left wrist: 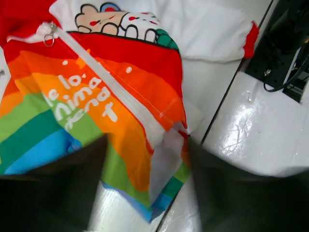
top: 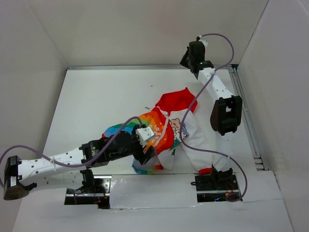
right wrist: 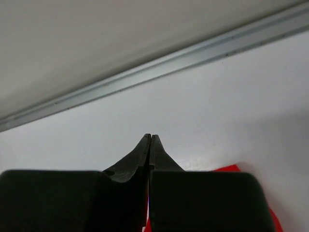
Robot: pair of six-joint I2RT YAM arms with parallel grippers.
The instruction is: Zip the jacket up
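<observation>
Top external, left pincer (top: 147, 157) high over jacket (top: 167, 129)

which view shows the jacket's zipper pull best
Left wrist view: the zipper pull is close and sharp, its ring at the top end of the white zipper tape. Top external shows the whole jacket, the pull too small to find. Right wrist shows only a red scrap of fabric.

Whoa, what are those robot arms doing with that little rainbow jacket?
Their job is zipping the jacket. The zipper pull already sits up by the red hood, so it looks zipped. The left gripper hangs open over the bottom hem. The right gripper is shut, empty, near the back wall.
</observation>
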